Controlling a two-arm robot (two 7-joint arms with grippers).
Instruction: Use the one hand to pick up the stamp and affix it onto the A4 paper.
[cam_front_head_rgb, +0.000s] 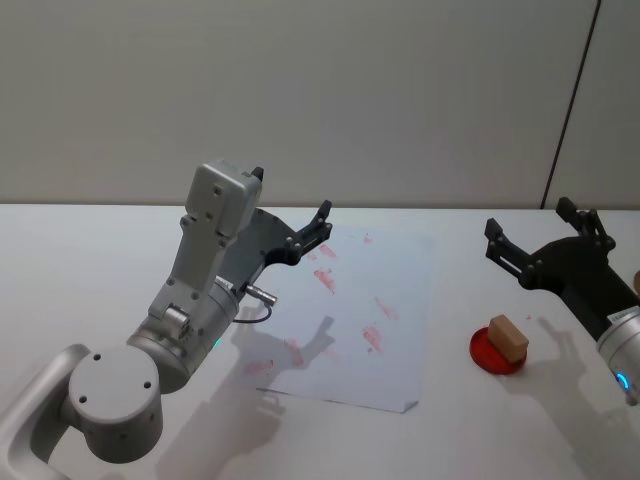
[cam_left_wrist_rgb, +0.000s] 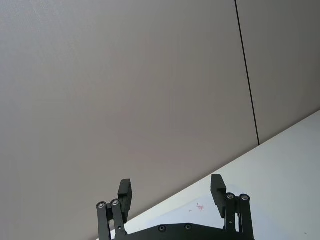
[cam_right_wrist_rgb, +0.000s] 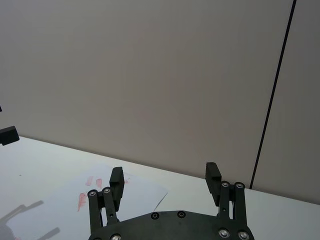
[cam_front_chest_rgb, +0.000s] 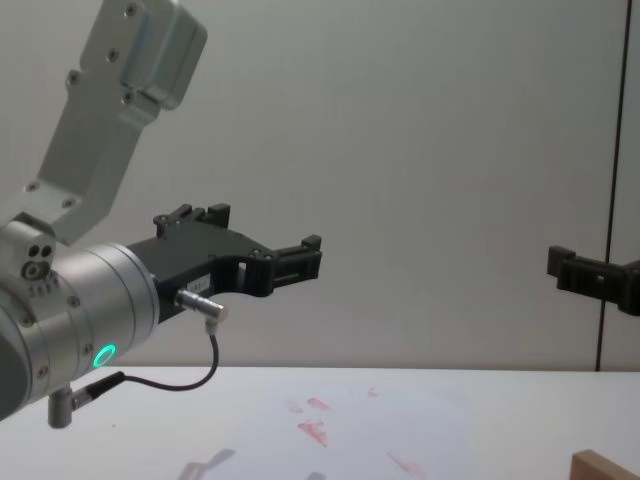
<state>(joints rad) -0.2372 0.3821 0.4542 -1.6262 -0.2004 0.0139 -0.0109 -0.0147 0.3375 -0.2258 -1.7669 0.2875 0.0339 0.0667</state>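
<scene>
The stamp (cam_front_head_rgb: 508, 337), a small light-brown rectangular wooden block, sits on a flat round red ink pad (cam_front_head_rgb: 480, 352) on the smooth white bench (cam_front_head_rgb: 90, 250), just off the right edge of the A4 paper (cam_front_head_rgb: 395, 365). The paper is a thin matte white sheet smudged with red ink. The right end effector (cam_front_head_rgb: 528, 218), black with slim hard fingers spread apart, hangs raised to the right of the paper, level with its far edge. The left end effector (cam_front_head_rgb: 318, 228), likewise spread and empty, hovers over the paper's far left corner.

Likely risks:
- The smooth wood may twist or slip in a shallow pinch.
- A sticky stamp may drag the pad up.
- The light, unpinned sheet may slide or lift when pressed.
</scene>
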